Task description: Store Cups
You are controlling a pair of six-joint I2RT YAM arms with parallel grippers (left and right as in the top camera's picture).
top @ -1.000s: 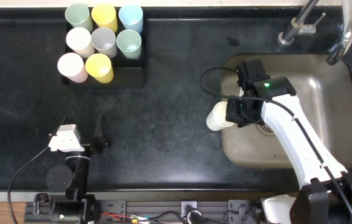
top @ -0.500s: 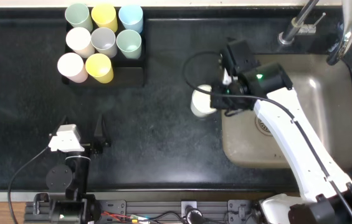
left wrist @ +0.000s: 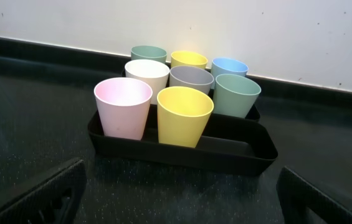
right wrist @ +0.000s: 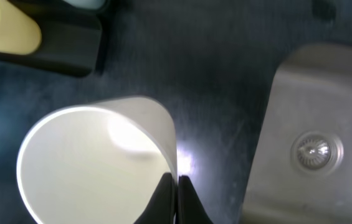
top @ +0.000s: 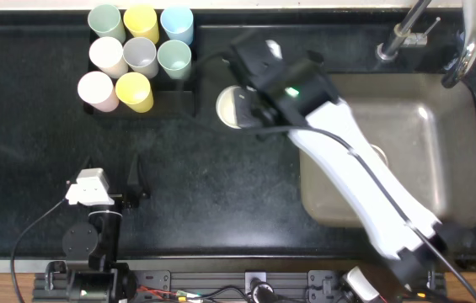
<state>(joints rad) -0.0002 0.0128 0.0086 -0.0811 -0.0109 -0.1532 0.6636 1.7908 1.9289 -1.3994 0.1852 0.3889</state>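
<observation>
My right gripper (top: 253, 108) is shut on the rim of a white cup (top: 232, 108), held mouth-up over the dark counter just right of the black tray (top: 177, 101). In the right wrist view the fingers (right wrist: 177, 198) pinch the white cup (right wrist: 91, 165) at its wall, with the tray corner (right wrist: 70, 55) and a yellow cup (right wrist: 7, 28) beyond. The tray (left wrist: 182, 155) holds several pastel cups, among them a pink cup (left wrist: 123, 109) and a yellow cup (left wrist: 184, 115); its front right slot is bare. My left gripper (top: 111, 171) rests open near the counter's front left, facing the tray.
The steel sink (top: 440, 135) lies to the right, its drain (right wrist: 316, 151) in the right wrist view. A faucet (top: 406, 29) stands behind the sink. Open dark counter (top: 221, 194) stretches between the tray, the sink and the arms' bases.
The right arm has carried the white cup from the sink's left edge leftward and farther back, to just right of the tray. The left arm has kept still.
</observation>
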